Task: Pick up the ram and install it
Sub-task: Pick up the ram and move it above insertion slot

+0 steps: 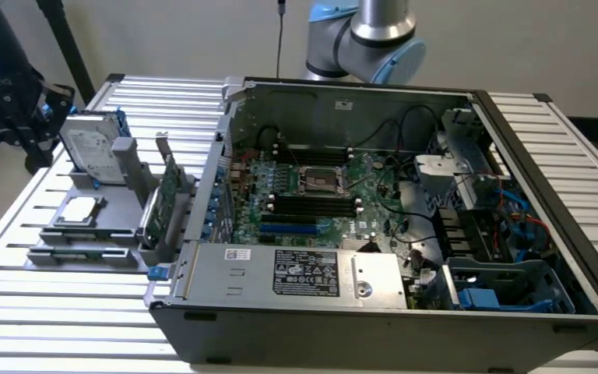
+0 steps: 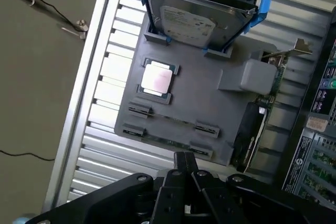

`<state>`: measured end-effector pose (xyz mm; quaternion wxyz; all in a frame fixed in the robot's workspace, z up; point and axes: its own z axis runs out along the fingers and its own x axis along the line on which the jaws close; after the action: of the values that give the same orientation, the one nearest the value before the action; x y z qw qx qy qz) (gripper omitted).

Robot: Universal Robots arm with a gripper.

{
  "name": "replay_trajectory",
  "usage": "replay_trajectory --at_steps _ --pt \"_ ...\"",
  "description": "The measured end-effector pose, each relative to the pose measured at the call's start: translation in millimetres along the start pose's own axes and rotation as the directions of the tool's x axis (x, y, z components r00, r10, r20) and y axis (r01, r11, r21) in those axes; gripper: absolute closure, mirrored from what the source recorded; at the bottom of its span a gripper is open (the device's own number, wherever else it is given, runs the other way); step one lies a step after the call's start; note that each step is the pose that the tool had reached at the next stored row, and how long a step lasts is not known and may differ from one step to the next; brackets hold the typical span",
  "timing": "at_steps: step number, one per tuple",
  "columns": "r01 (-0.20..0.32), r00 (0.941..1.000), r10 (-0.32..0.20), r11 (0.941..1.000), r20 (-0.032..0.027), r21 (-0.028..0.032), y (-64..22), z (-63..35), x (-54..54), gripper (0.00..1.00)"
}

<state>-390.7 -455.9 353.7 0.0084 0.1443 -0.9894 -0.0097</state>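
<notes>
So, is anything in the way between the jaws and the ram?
Nothing visible is. The ram lies in its slot on the gray holder, nearest the jaws, with only open air between. The square chip and hard drive sit farther back.

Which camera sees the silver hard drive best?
The wrist view: the hard drive shows its silver face and both blue rails, standing in the gray holder. The exterior view shows the hard drive at an angle, on that view's left.
</notes>
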Motion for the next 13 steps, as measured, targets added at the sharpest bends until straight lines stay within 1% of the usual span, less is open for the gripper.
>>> replay_trajectory --at_steps 3,6,8,10,13 --pt "0.053 0.9986 -0.053 0.9986 -0.0012 0.0007 -0.1 2.0 0.0 0.89" --pt "0.109 0.9941 -0.109 0.9941 -0.0025 0.0014 -0.1 4.1 -0.1 0.89" --pt "0.144 0.9895 -0.144 0.9895 -0.0032 0.0017 -0.1 5.6 -0.1 0.89" --pt "0.180 0.9837 -0.180 0.9837 -0.0042 0.0021 -0.2 6.9 -0.1 0.89" --pt "0.234 0.9723 -0.234 0.9723 -0.0055 0.0026 -0.2 9.1 -0.1 0.89"
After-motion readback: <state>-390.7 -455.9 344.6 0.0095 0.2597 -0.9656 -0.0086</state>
